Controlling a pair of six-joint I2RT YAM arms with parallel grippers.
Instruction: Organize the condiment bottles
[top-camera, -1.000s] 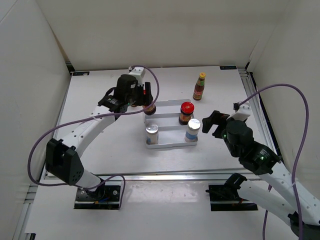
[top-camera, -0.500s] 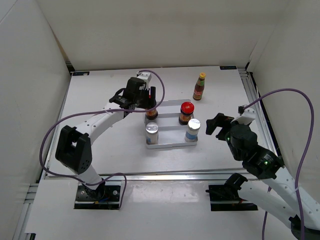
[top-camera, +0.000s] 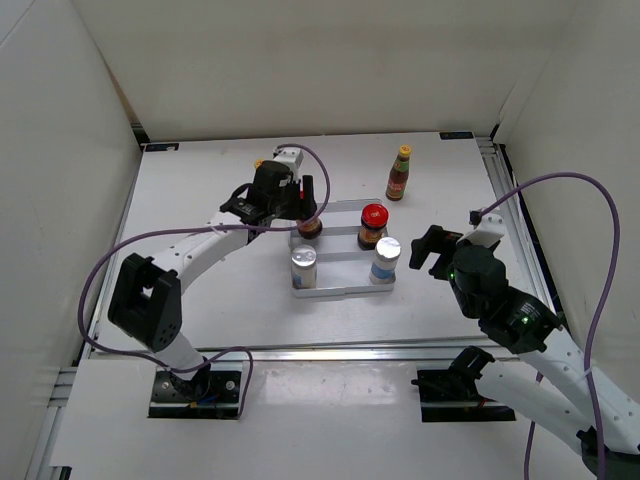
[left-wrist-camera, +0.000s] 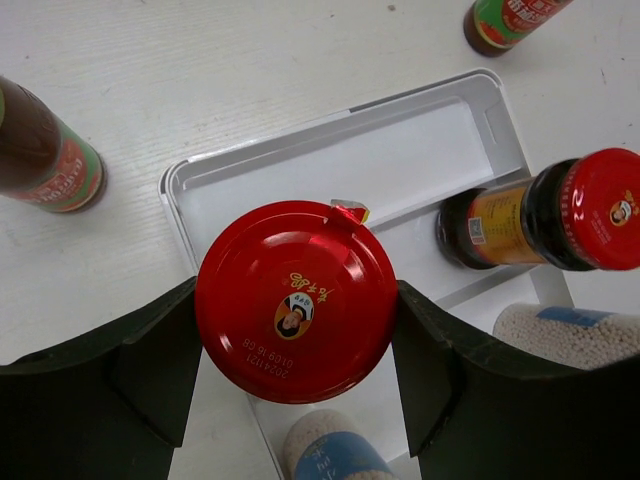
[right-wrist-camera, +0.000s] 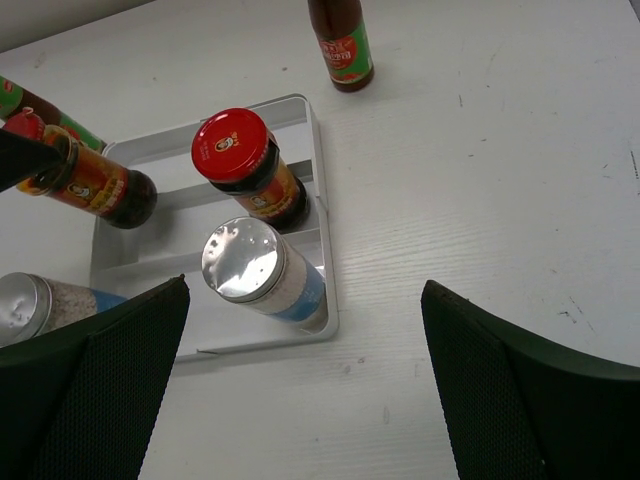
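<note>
Red-lidded and squat, one dark jar (left-wrist-camera: 295, 300) sits clamped between the two fingers of the left tool (left-wrist-camera: 296, 340). Its lid faces the wrist camera and its long axis stands upright over the left end of the white tray's middle row; whether its base touches the tray floor cannot be told. The second red-lidded jar (left-wrist-camera: 540, 215) stands upright at the right end of the middle row. Two silver-topped shakers, also upright, fill the near row, one right (right-wrist-camera: 262, 272) and one left (right-wrist-camera: 30, 300). Two slim sauce bottles stand on the tabletop (top-camera: 200, 270) outside the tray: one beyond its far-right corner (top-camera: 400, 174), one just off its far-left corner (left-wrist-camera: 45, 150). The right tool (top-camera: 428, 250) hangs released, fingers wide apart, right of the tray, grasping nothing.
</note>
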